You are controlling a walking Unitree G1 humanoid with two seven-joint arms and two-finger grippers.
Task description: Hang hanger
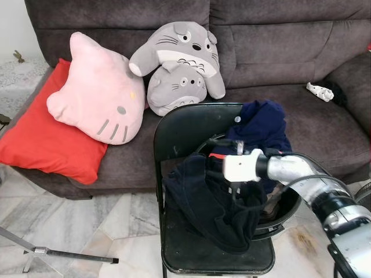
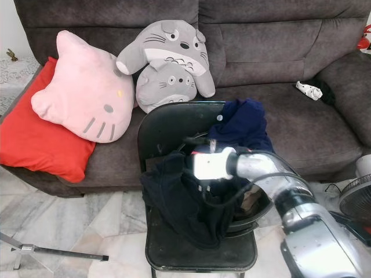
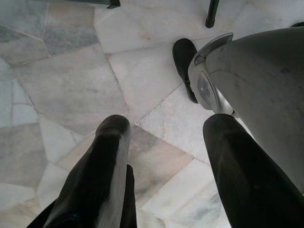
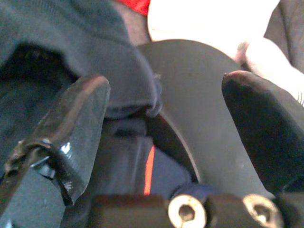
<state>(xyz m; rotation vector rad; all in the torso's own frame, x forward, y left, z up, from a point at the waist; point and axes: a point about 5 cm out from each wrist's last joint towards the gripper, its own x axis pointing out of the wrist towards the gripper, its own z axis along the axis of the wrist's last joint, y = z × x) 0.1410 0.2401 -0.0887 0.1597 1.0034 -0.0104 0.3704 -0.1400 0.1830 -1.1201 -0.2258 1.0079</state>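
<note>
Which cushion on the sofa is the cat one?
On the grey sofa, look left of the two stacked grey plush toys. The pink cushion leans on a red pillow; it has pointed ears, whiskers and a cat face.

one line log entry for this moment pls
right tool: open, over dark clothes on black chair | left tool: open, idle above floor

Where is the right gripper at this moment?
In the left eye view, the right gripper reaches from the right over the black folding chair, fingers open above the dark clothes piled in front of the sofa.
</note>
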